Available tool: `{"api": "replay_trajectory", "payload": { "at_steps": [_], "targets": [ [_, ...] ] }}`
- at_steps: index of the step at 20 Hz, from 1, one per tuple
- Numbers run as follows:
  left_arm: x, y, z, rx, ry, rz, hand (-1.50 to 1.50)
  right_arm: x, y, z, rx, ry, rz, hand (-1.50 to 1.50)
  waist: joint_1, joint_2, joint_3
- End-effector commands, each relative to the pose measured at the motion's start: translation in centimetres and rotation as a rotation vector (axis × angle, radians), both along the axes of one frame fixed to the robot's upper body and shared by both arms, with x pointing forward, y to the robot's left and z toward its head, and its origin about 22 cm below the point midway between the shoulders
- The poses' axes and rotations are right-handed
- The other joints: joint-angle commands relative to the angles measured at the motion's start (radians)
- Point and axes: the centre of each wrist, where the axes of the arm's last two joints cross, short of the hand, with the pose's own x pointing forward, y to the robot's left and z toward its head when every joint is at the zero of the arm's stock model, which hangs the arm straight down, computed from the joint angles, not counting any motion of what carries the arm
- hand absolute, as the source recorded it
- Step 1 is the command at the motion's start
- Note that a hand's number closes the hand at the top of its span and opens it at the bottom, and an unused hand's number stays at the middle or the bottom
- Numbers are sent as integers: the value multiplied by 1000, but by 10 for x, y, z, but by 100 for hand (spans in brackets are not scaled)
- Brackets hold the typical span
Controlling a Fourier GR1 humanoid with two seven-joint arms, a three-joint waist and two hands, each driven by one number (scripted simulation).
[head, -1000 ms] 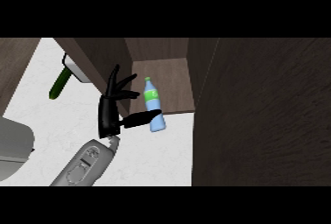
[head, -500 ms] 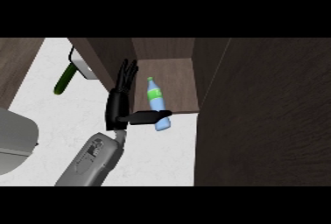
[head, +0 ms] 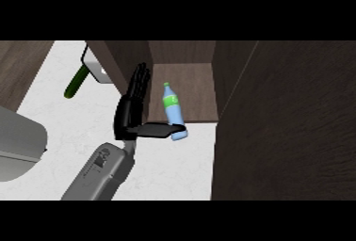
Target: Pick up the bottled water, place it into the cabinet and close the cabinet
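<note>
Bottle (head: pixel 172 109) lies half inside cabinet (head: pixel 188 87), hand (head: pixel 133 109) spread, thumb at its base; pushing in, door open at right.

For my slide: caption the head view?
Hand open beside the bottled water lying at the open cabinet shelf's edge.
</note>
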Motion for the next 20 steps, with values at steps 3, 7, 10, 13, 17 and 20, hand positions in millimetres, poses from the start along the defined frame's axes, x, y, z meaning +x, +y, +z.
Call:
{"api": "replay_trajectory", "payload": {
  "at_steps": [3, 7, 10, 13, 17, 20],
  "targets": [
    [6, 22, 38, -28, -85, 0, -150, -8, -3, 11, 0, -6, -5, -150, 12, -2, 2],
    [-26, 38, 29, -87, -69, -18, -150, -14, -5, -1, -5, 18, -6, -150, 14, -3, 2],
    [-53, 21, 51, -117, -72, -38, -150, -11, 9, 6, -11, 13, -5, -150, 21, -4, 2],
    [-75, 24, 49, -137, -77, -45, -150, -8, -1, 16, 16, 10, -1, -150, 18, -3, 2],
    [-104, 22, 68, -170, -90, -89, -150, -11, -2, 11, -7, -7, -7, -150, 17, -4, 2],
    [-118, 8, 57, -190, -71, -130, -150, -9, 16, 28, -63, -10, 18, -150, 15, -2, 2]
  ]
}}
